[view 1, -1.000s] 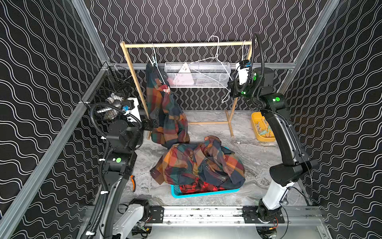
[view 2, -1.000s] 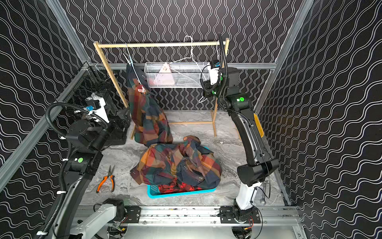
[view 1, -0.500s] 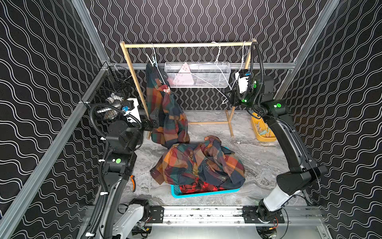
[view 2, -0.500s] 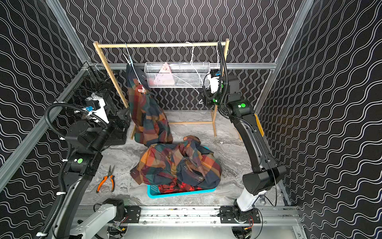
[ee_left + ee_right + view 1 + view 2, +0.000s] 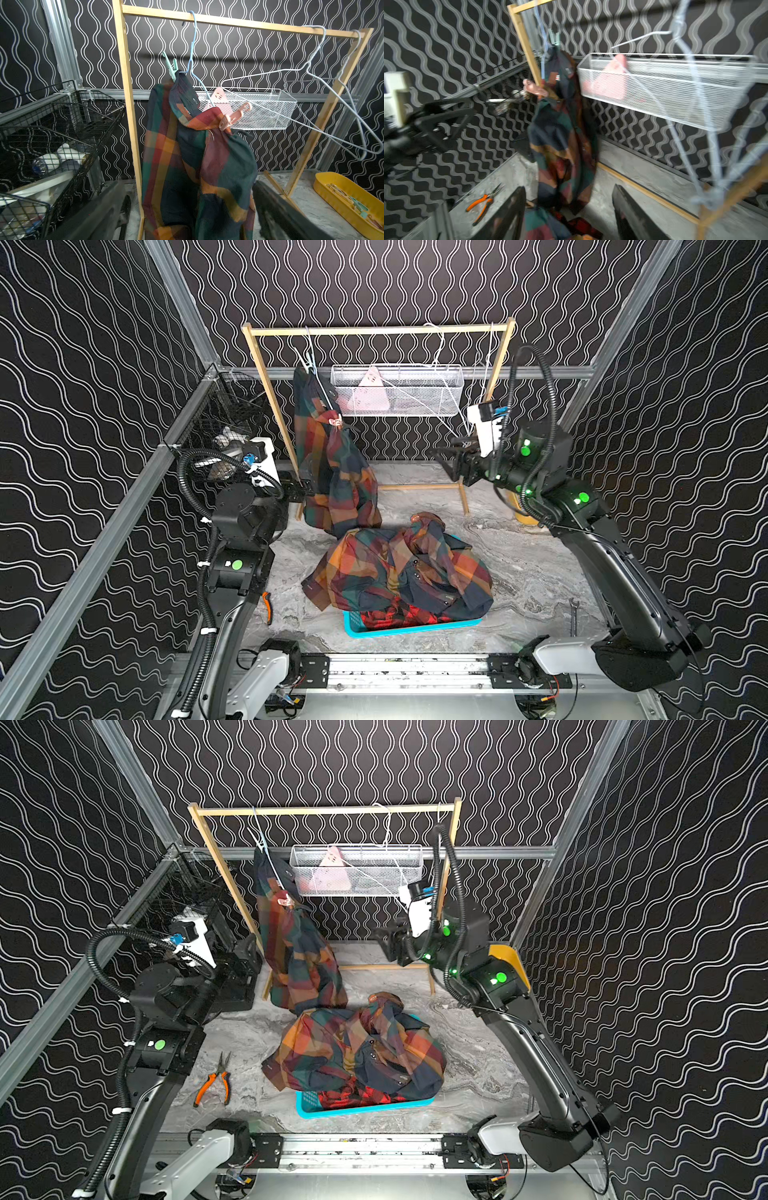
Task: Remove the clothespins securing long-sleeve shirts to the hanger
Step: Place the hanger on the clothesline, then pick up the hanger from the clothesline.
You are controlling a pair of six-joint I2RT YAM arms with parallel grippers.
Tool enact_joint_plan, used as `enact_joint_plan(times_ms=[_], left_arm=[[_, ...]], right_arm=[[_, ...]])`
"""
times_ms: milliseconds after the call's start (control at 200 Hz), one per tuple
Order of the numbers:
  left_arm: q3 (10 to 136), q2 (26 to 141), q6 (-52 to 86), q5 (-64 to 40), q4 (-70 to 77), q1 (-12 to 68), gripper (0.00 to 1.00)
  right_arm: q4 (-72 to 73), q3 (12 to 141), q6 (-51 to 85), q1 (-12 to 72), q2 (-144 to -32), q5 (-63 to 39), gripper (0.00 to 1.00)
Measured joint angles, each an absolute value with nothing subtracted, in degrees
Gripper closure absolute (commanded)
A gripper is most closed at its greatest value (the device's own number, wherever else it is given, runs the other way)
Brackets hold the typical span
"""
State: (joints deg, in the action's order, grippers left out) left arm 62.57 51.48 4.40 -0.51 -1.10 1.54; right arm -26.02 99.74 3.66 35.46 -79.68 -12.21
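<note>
Your right gripper hangs empty, jaws apart, facing the hanging shirt; your left gripper gapes wide by its lower half. A mint pin and a pink pin clip it to the hanger. Next, likely: pinch the pink pin's tails.

Black walls have white wavy lines. The counter is grey marble. A wooden rack and a white wire basket are ahead of the right gripper.

Even diffuse light, soft shadows.
Top and left wrist views sharp; right wrist view motion-blurred, hanging shirt smeared.
</note>
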Motion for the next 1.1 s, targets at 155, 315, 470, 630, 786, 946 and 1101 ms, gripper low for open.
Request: enact_joint_plan(times_ms=[155,315,470,630,786,946,1101], left_arm=[[61.7,51.9,4.4,2.2,-1.2,1.5,0.01],[60.3,52.1,3.9,4.9,-1.3,1.5,0.01],[59.9,52.2,3.1,6.6,-1.3,1.5,0.01],[59.5,52.2,2.9,7.2,-1.3,1.5,0.01],[59.2,52.2,2.9,7.2,-1.1,1.5,0.01],[59.1,52.0,2.9,7.2,-1.1,1.5,0.01],[58.8,51.9,2.9,7.2,-1.1,1.5,0.01]], right_arm=[[-21.3,102.3,4.1,41.7,-88.9,-9.3,0.26],[-16.7,109.6,4.1,44.3,-100.2,-6.9,0.24],[-11.9,117.5,4.3,44.9,-109.1,-5.7,0.24],[-9.1,124.4,4.6,44.8,-116.2,-4.6,0.23],[-7.5,130.3,5.0,44.9,-123.4,-4.4,0.23],[-7.4,134.5,5.3,44.9,-127.9,-4.4,0.29],[-6.9,135.2,5.4,44.9,-129.4,-4.4,0.60]])
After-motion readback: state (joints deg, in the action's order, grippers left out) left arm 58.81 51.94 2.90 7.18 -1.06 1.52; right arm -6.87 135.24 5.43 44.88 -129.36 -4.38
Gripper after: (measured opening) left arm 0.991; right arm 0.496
